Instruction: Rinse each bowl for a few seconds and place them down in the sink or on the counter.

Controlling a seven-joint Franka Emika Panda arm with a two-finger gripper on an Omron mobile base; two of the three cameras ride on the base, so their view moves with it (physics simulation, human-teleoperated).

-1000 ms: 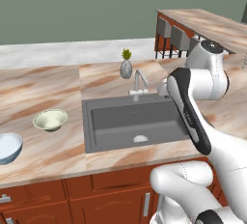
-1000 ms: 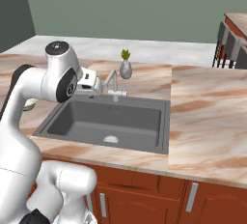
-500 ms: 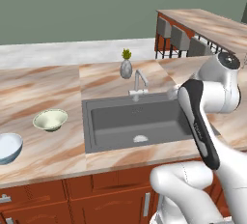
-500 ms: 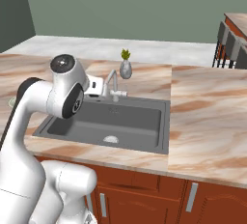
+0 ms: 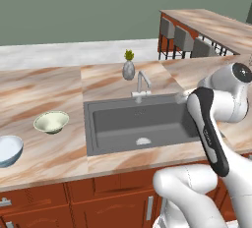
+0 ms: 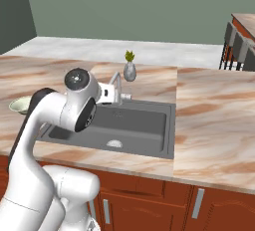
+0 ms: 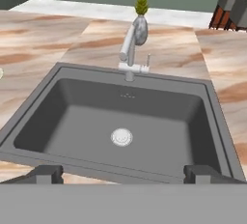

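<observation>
The small cream-green bowl [image 5: 51, 122] sits upright on the counter [image 5: 44, 94] left of the sink [image 5: 103, 138]. The larger blue-white bowl [image 5: 8, 149] rests further left, near the counter's front edge. In the right base view the cream-green bowl [image 6: 19, 105] peeks out behind my arm. My gripper [image 7: 123, 175] hangs above the sink's front rim and faces the drain [image 7: 121, 136] and the faucet [image 7: 128, 49]. Its fingertips [image 7: 48, 174] stand far apart with nothing between them. From the right base view the gripper [image 6: 110, 95] is beside the faucet [image 6: 116, 81].
A small grey vase with a plant [image 5: 128, 69] stands behind the faucet [image 5: 141, 83]. A second counter with dark stools [image 5: 183, 38] runs along the back right. Red-brown cabinets [image 5: 113, 200] lie below the counter. My own arm [image 5: 209, 124] covers the sink's right edge.
My arm has swung to the right, bringing the elbow and hand nearer the sink's middle. The jaws stayed open, and the bowls have not moved.
</observation>
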